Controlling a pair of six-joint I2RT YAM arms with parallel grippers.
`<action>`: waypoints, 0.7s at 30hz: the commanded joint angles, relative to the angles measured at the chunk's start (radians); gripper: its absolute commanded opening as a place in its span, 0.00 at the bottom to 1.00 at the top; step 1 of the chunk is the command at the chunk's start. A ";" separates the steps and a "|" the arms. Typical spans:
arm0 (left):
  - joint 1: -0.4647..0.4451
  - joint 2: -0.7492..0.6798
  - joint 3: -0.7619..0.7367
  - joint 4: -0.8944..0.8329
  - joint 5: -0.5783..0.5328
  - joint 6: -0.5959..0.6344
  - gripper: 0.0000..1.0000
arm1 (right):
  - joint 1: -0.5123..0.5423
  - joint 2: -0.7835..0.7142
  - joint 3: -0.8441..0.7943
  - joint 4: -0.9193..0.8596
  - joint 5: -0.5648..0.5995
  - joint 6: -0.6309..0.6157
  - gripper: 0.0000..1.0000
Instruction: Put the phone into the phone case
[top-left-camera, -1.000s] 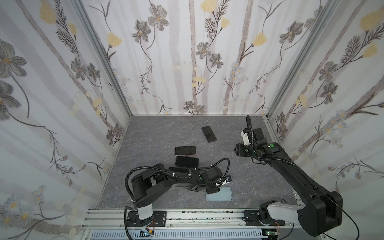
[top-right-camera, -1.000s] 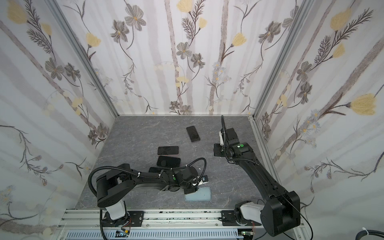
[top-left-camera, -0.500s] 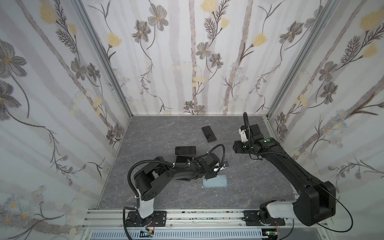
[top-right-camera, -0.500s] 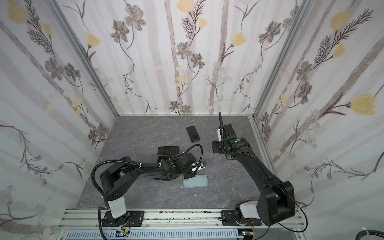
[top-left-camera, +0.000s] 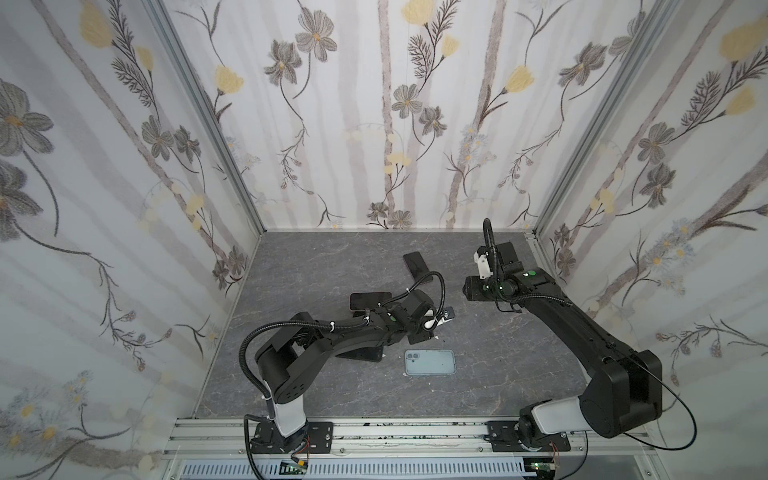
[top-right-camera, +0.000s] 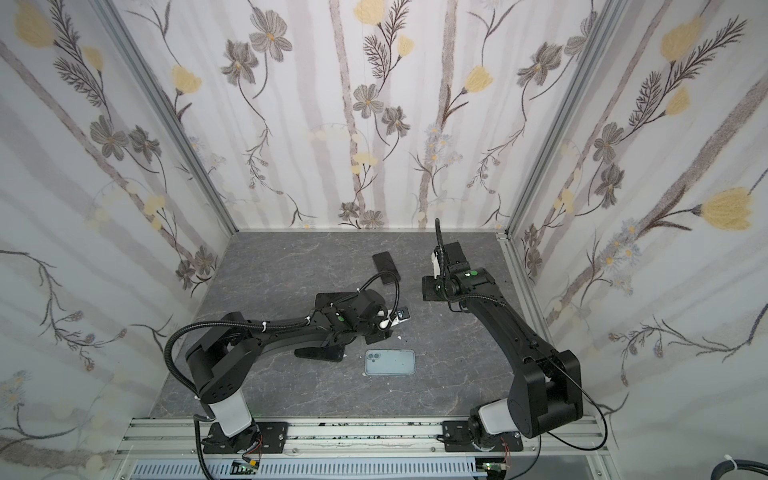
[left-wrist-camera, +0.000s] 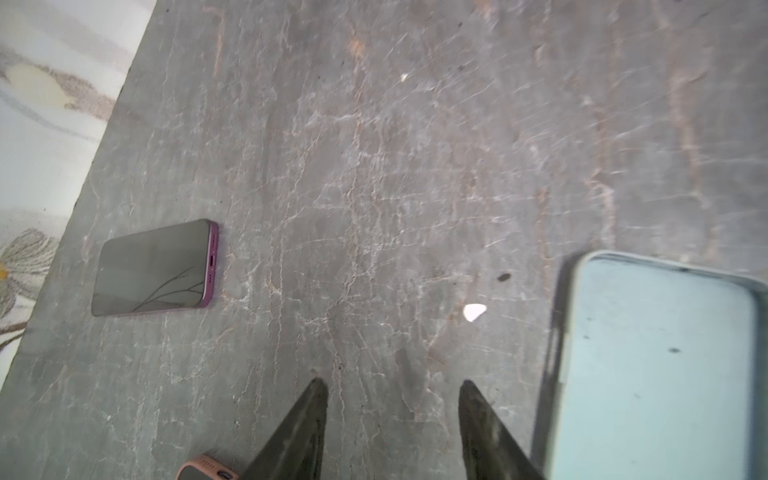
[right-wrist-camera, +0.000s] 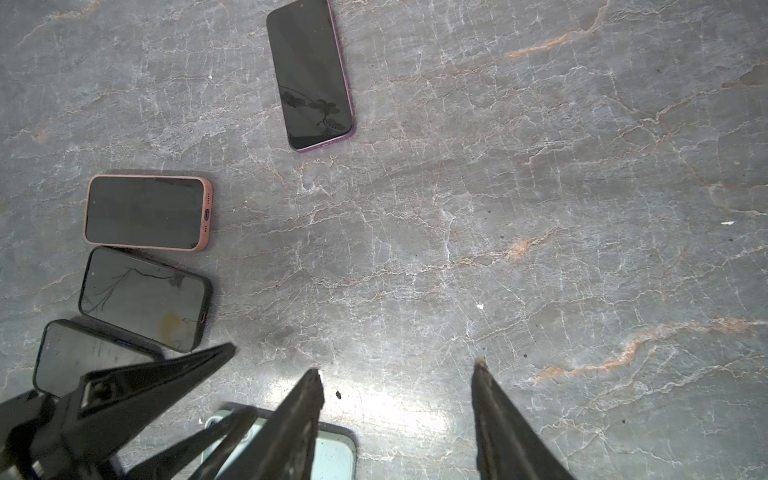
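Observation:
The phone (top-left-camera: 415, 264) (top-right-camera: 385, 266) has a purple rim and a dark screen. It lies bare and face up towards the back of the table, also in the wrist views (left-wrist-camera: 153, 268) (right-wrist-camera: 309, 75). The phone case (top-left-camera: 430, 361) (top-right-camera: 390, 361) is light blue. It lies empty and hollow side up near the front (left-wrist-camera: 660, 365) (right-wrist-camera: 336, 453). My left gripper (top-left-camera: 444, 316) (top-right-camera: 401, 315) (left-wrist-camera: 392, 384) hovers open just behind the case, holding nothing. My right gripper (top-left-camera: 468, 289) (top-right-camera: 428, 289) (right-wrist-camera: 397, 369) hangs open right of the phone, also holding nothing.
A phone in a pink case (top-left-camera: 370, 300) (right-wrist-camera: 147, 212) lies left of centre. Two dark cased phones (right-wrist-camera: 143, 297) (right-wrist-camera: 83, 353) lie beside it, mostly under the left arm in both top views. A white scrap (left-wrist-camera: 473, 311) lies by the blue case. Flowered walls close three sides.
The blue case shifted a little away from the front edge with the left gripper on it. That gripper then opened wider and drew back off it. The right gripper drifted slightly towards the back.

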 joint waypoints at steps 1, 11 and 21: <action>-0.025 -0.025 -0.016 -0.109 0.111 0.039 0.52 | -0.001 0.006 0.006 0.001 -0.003 -0.013 0.58; -0.050 0.045 -0.037 -0.060 0.059 0.019 0.51 | -0.002 0.012 0.016 0.000 -0.017 -0.013 0.58; -0.039 0.122 0.012 -0.062 -0.024 0.030 0.50 | -0.002 0.011 0.016 -0.006 -0.016 -0.019 0.58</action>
